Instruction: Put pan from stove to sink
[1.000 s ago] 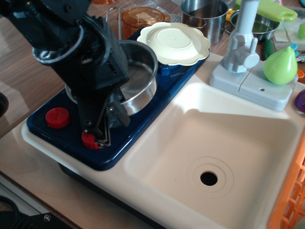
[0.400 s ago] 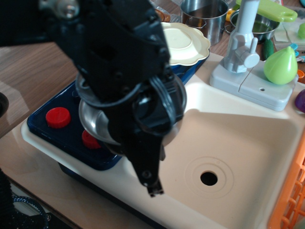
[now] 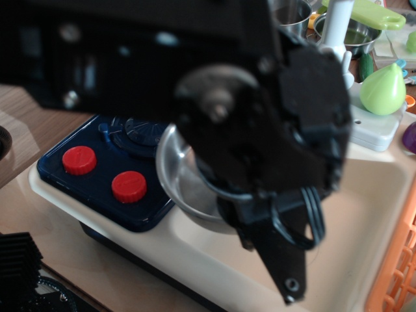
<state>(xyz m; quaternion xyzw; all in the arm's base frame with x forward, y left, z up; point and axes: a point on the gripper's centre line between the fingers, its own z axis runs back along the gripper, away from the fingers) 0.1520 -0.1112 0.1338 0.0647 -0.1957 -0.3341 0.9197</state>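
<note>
One pan – just left of gripper, over sink edge | grip apparently hidden – cannot tell

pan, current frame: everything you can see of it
The pan is shiny stainless steel, round and shallow, only its left rim and wall showing; the black arm covers the rest, handle included. It looks tilted and sits over the sink's left edge, just right of the stove. Whether it touches the basin, or how the gripper holds it, is hidden.

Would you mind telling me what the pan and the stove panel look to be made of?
The pan looks like polished stainless steel: silvery and mirror-like. The stove panel appears to be glossy dark blue moulded plastic, with matte red plastic-looking knobs.
</note>
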